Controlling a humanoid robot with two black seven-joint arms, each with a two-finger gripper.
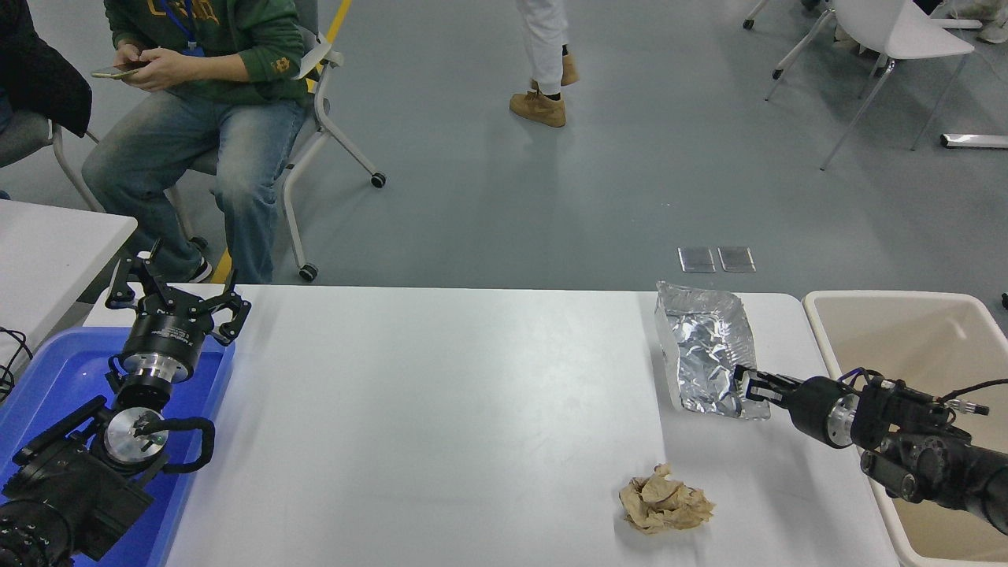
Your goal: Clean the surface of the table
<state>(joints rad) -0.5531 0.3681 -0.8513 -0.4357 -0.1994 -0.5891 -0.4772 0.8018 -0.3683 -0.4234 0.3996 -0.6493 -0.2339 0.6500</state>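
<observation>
The white table surface [441, 409] fills the lower half of the view. A crumpled silver foil tray [705, 346] is tilted up off the table near its far right corner. My right gripper [748, 387] is shut on the foil's near right edge, with the arm reaching in from the lower right. A crumpled brown paper wad [664, 502] lies on the table toward the front right. My left gripper [175, 299] is parked open at the lower left, above the blue bin.
A beige tub [906, 323] stands just right of the table. A blue bin [55, 378] sits at the left edge. A seated person [197, 94] faces the far left corner, and another person's legs [547, 55] cross the floor behind.
</observation>
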